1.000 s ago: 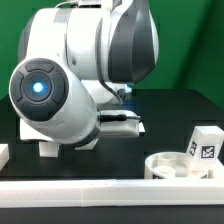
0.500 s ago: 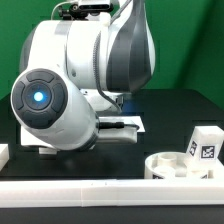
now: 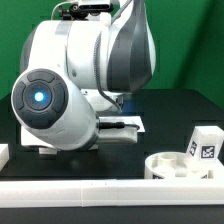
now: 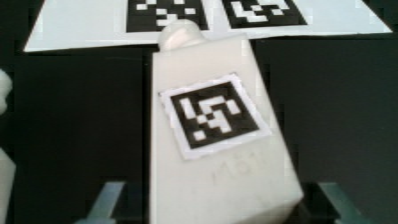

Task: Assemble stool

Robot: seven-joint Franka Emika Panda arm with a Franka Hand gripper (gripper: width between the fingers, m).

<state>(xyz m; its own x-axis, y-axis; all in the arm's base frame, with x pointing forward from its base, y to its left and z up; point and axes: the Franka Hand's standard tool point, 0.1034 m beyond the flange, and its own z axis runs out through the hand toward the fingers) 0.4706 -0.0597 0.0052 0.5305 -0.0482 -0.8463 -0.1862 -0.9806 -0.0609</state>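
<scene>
In the wrist view a white blocky stool leg (image 4: 214,150) with a black-and-white tag lies flat on the black table. It runs lengthwise between the fingers of my gripper (image 4: 222,203). The jaws are closed on the leg, one finger (image 4: 116,200) on each side of it. In the exterior view the arm's bulk hides the gripper and this leg. The round rimmed seat disc (image 3: 178,165) lies at the exterior view's lower right. A second tagged leg (image 3: 205,145) stands upright in it, at its right side.
The marker board (image 4: 107,35) lies just beyond the leg's far end and also shows under the arm in the exterior view (image 3: 128,124). A long white border rail (image 3: 100,190) runs along the front. A small white part (image 3: 3,154) sits at the exterior view's left edge.
The arm dropped slightly lower and shifted a little over the first half second, then stayed still. The seat disc and the upright leg have not moved.
</scene>
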